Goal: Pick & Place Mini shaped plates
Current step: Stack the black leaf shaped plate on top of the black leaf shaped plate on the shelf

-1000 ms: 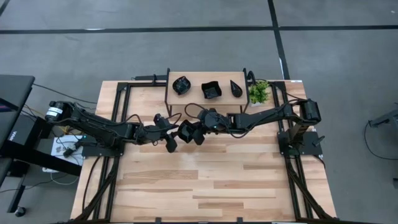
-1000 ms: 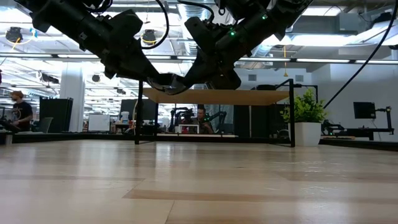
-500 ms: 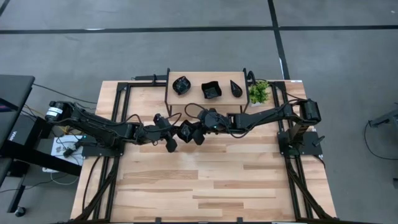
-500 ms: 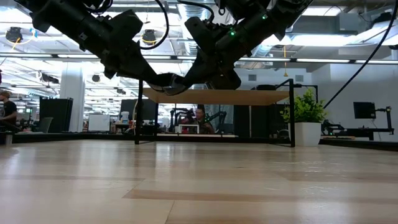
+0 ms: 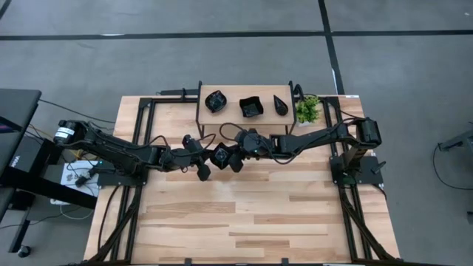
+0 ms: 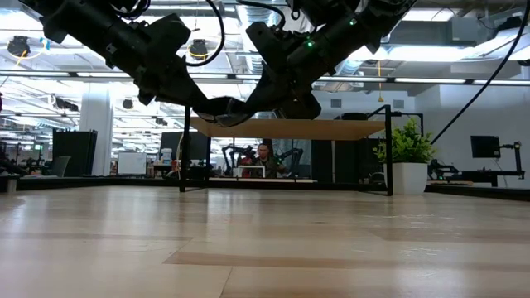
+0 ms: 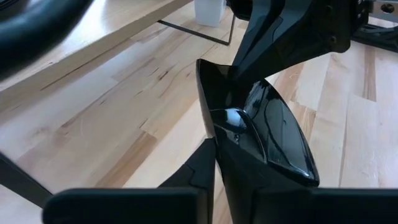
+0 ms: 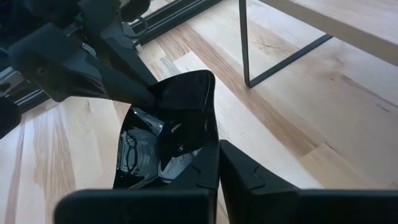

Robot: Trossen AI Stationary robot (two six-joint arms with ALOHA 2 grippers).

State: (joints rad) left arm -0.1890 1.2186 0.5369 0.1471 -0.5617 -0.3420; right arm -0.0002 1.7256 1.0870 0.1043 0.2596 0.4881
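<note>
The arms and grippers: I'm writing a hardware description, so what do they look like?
Both arms are black and jointed, with black cables looping along them. The left gripper and right gripper end in flat, angular black fingers. A small green light shows on the right arm.

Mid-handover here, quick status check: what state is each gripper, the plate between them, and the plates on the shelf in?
Left gripper: shut on the held plate's edge, above the table.
Right gripper: shut on the held plate's opposite edge.
Held plate: in the air, gripped from both sides.
Shelf plates: three, resting on the shelf, untouched.
Potted plant: upright beside the shelf.
</note>
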